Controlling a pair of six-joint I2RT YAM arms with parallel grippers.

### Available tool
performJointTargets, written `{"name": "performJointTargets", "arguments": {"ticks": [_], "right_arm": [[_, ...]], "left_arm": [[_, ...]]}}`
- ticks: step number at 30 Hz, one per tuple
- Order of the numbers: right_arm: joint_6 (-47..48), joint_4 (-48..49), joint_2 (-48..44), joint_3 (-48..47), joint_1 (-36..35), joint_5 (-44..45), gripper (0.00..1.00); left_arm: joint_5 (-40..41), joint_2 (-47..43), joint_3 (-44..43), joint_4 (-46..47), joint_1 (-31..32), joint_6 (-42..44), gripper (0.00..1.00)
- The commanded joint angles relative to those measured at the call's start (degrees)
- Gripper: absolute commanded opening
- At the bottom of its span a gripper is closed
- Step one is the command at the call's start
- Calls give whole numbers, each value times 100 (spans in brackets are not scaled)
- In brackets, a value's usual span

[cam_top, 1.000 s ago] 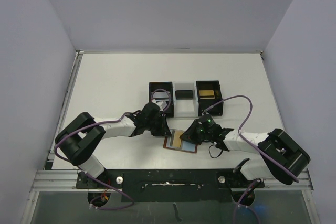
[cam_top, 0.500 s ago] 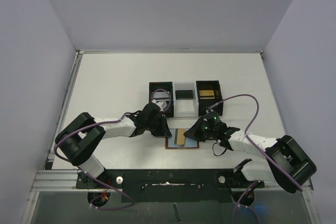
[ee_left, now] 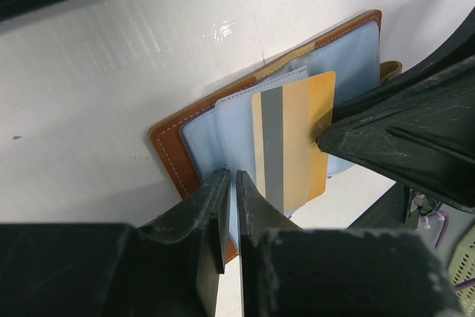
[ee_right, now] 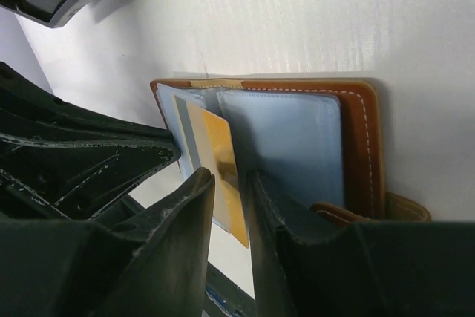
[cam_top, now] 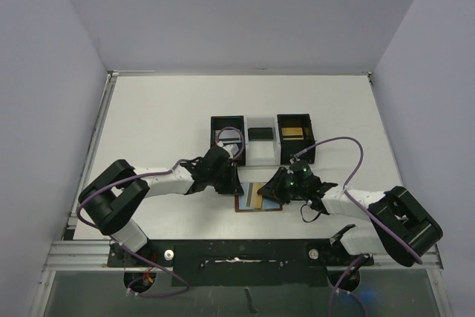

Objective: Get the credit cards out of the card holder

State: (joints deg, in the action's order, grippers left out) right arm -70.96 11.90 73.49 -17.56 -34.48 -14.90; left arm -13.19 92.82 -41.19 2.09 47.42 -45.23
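Left end effector [ee_left: 230, 183] nearly closed, pinching an inner leaf of the card holder [cam_top: 258, 198], which lies open on the worktop [cam_top: 163, 116] between both arms; gold card [ee_left: 293, 139] half out, long axis across the holder's; right end effector [ee_right: 231, 183] nearer, slightly parted astride its edge; firm grip unclear.

— What's lying on the white table [ee_left: 111, 72]?
— A small brown leather card holder [ee_left: 167, 150], opened flat, blue-grey pockets facing up. A gold card with a grey stripe [ee_left: 297, 139] sticks partway out of a pocket.
— And the left gripper [ee_left: 231, 180]?
— Its black fingers are nearly together, with a thin slit between them and the tips over a pocket.
— On the right?
— The right gripper's black finger [ee_left: 371, 135] touches the card's edge.
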Motion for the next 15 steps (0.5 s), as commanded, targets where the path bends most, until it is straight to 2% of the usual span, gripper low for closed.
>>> {"name": "performJointTargets", "arguments": {"ticks": [1, 5, 9, 11, 15], "right_arm": [[116, 352, 293, -149, 31, -235, 24], [160, 308, 281, -164, 20, -174, 10], [528, 86, 114, -286, 48, -264, 2], [765, -316, 58, -414, 78, -233, 0], [934, -495, 51, -509, 171, -405, 0]], "left_arm": [[100, 95, -159, -209, 48, 94, 9], [192, 54, -217, -306, 48, 135, 9], [859, -403, -400, -593, 308, 416, 10], [1043, -580, -440, -673, 331, 436, 12], [1300, -802, -540, -878, 330, 497, 15]]}}
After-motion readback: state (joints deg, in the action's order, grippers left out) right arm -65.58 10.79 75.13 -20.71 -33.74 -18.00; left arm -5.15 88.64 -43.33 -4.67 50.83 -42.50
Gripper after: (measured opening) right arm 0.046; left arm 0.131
